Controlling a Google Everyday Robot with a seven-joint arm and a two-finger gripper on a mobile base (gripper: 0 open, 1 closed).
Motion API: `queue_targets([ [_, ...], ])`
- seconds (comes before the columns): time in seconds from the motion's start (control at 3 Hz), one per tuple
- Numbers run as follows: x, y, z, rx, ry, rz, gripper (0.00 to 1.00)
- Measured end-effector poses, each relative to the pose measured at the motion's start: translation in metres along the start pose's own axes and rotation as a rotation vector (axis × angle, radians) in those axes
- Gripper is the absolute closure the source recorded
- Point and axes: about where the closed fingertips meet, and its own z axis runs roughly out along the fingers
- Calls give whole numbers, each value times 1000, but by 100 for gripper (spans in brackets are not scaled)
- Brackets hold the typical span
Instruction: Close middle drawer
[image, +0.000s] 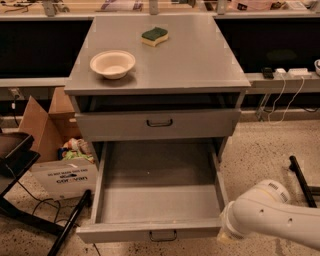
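Observation:
The middle drawer is a grey metal drawer pulled far out at the bottom of the cabinet. It has a low, wide front panel, a small dark handle and a long, bare grey tray. My white arm comes in from the lower right. My gripper is at the drawer front's right corner, mostly hidden by the wrist. The grey drawer with the taller front sits closed above.
A cream bowl and a green-and-yellow sponge lie on the cabinet top. An open cardboard box and a black stand are on the left. A black bar lies on the floor at the right.

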Motion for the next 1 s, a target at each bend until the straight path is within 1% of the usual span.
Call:
queue_targets([
  [0.33,17,17,45,17,-42,21,74],
  [0.67,17,14,85,35,-107,59,97],
  [1.0,8,5,112,40,-153,76,100],
])
